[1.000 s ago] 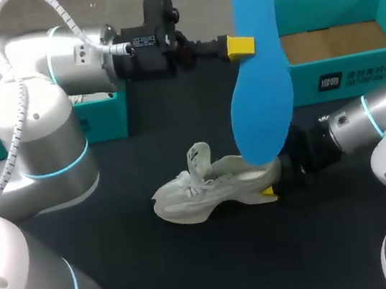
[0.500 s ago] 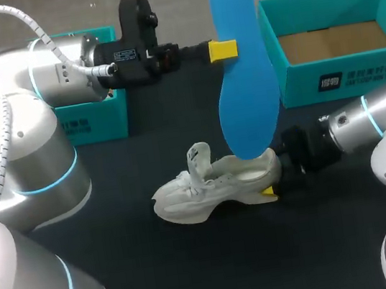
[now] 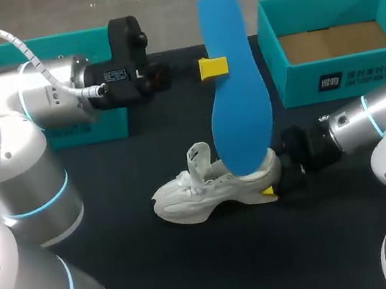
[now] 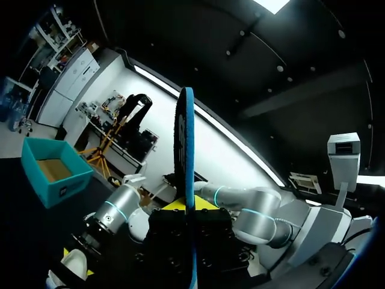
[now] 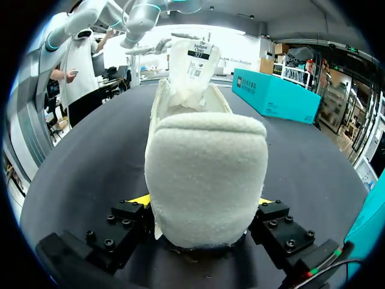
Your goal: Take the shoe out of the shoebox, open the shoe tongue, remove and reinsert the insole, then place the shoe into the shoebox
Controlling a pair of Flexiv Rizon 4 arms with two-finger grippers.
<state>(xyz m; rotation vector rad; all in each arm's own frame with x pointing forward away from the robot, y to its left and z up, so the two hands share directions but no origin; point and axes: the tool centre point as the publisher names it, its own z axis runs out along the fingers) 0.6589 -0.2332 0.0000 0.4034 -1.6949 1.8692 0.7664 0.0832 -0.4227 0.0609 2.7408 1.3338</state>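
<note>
My left arm (image 3: 36, 117) has swung back toward its own side over the last second, carrying the blue insole (image 3: 235, 87) with it. The insole was hanging over the shoe's heel and now hangs over the shoe's opening, upright and tilted slightly, with its lower end just above or in the opening; I cannot tell which. My right arm (image 3: 372, 125) has not moved, and neither has the white shoe (image 3: 200, 191) on the black table (image 3: 197, 267).

The open teal shoebox (image 3: 329, 80) sits at the far right of the table with its brown floor showing, well apart from the shoe. A second teal box (image 3: 96, 126) sits at the far left, and my left arm hides what it holds.

The shoe lies between the two boxes, near the middle of the table. Its toe points toward my left side and its tongue (image 3: 197, 160) is pulled up.

The left gripper (image 3: 213, 67) pinches the insole across its upper half. From the left wrist, the insole (image 4: 187, 150) shows edge-on, rising out from between the fingers of the left gripper (image 4: 189, 206). The right gripper (image 3: 274, 179) clamps the shoe's heel. From the right wrist, its yellow tips press both sides of the fleecy heel of the shoe (image 5: 204, 168), down at table level.
</note>
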